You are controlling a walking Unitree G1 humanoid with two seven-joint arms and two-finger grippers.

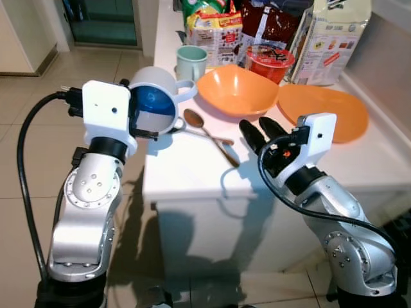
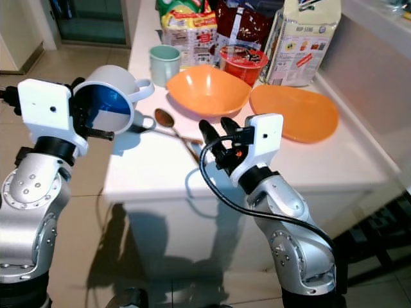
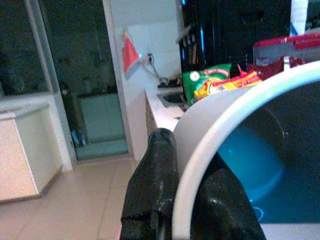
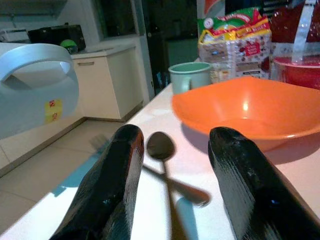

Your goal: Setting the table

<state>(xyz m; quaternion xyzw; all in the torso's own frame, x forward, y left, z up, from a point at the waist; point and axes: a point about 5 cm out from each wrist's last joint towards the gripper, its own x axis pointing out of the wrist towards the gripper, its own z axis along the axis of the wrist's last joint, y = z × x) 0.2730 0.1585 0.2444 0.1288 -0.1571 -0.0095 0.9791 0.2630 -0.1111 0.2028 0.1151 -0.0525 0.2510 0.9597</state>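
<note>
My left gripper (image 1: 142, 122) is shut on the rim of a white mug (image 1: 156, 97) with a blue inside. It holds the mug tilted on its side, above the counter's left edge. In the left wrist view one finger (image 3: 155, 190) lies outside the rim and the other inside. My right gripper (image 1: 262, 135) is open, low over the white counter (image 1: 186, 167). A brown spoon (image 1: 205, 131) lies just ahead of it. Behind the spoon stand an orange bowl (image 1: 236, 90) and an orange plate (image 1: 324, 109).
A pale green mug (image 1: 191, 62) stands behind the held mug. A red tub (image 1: 270, 62), snack packets (image 1: 215, 32) and a flour bag (image 1: 331, 38) line the counter's back. Tiled floor (image 1: 38, 102) lies to the left, a wall ledge to the right.
</note>
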